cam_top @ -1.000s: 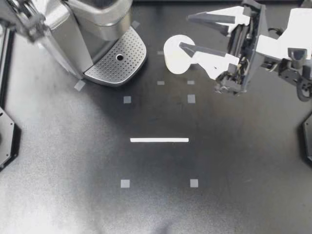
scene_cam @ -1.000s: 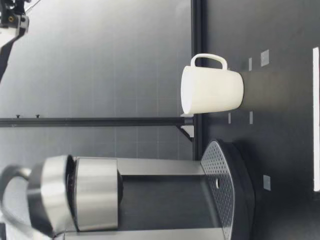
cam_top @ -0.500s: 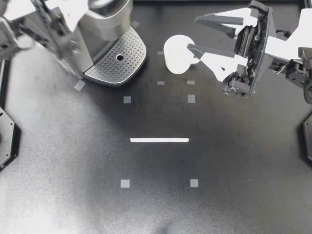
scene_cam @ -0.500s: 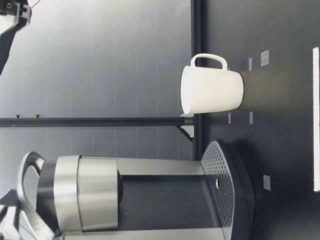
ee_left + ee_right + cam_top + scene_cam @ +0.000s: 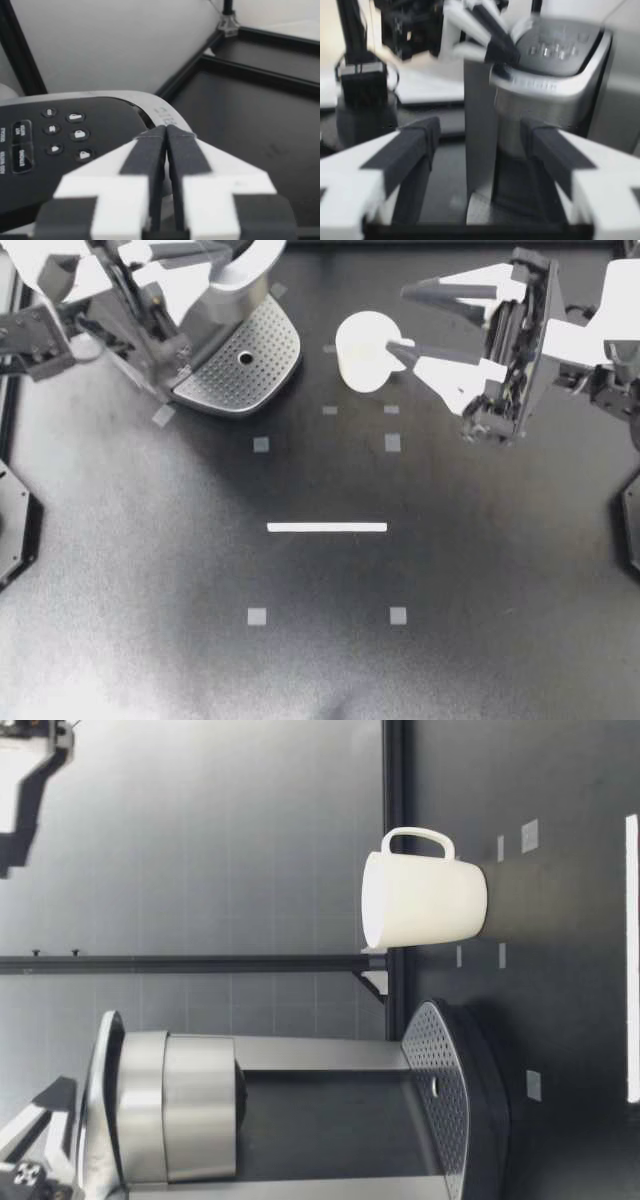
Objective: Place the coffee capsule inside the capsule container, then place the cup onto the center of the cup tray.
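The white cup (image 5: 366, 350) stands upright on the table, right of the silver coffee machine (image 5: 205, 300), handle toward my right arm. My right gripper (image 5: 418, 320) hangs open just right of the cup, one finger above its handle side, nothing held. The perforated cup tray (image 5: 262, 370) at the machine's foot is bare. My left gripper (image 5: 212, 252) is shut, pressed on the machine's lid (image 5: 60, 127). In the low view the cup (image 5: 425, 902) stands beside the tray (image 5: 445, 1060). No capsule shows.
Small grey tape squares (image 5: 261, 444) and a white tape line (image 5: 327, 527) mark the dark table. Black frame rails run along the table's far edge (image 5: 393, 780). The machine's button panel (image 5: 555, 50) lies close to my left gripper.
My left arm swung in over the machine and its lid handle came down flat. My right gripper drifted slightly right, still open.
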Robot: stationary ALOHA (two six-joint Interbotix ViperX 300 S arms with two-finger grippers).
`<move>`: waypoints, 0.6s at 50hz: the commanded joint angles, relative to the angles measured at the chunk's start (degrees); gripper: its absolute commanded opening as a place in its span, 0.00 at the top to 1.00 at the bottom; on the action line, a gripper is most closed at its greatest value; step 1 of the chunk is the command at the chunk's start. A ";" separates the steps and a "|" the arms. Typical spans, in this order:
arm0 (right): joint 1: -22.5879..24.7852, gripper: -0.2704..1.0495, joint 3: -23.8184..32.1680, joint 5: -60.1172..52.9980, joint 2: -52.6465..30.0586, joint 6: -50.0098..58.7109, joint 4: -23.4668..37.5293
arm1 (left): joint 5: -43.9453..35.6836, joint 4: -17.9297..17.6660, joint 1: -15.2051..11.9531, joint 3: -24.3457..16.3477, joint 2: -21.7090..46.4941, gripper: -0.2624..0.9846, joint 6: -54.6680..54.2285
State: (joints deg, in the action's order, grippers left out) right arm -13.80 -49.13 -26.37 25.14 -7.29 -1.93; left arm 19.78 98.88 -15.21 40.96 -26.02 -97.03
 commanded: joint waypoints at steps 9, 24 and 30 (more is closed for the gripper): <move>-3.78 0.29 7.73 25.14 3.16 -1.32 0.79 | 12.57 -2.64 3.52 -3.78 1.32 0.70 5.89; -9.40 0.29 14.33 48.43 2.81 -6.24 1.93 | 24.79 -25.22 9.67 -11.95 -0.35 0.70 33.05; -10.90 0.30 16.17 54.84 2.02 -10.02 1.41 | 30.23 -32.96 11.87 -15.21 -1.67 0.70 39.46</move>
State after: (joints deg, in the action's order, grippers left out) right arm -23.29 -35.51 25.31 27.16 -16.00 -0.18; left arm 47.20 69.96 -4.48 29.00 -26.10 -59.85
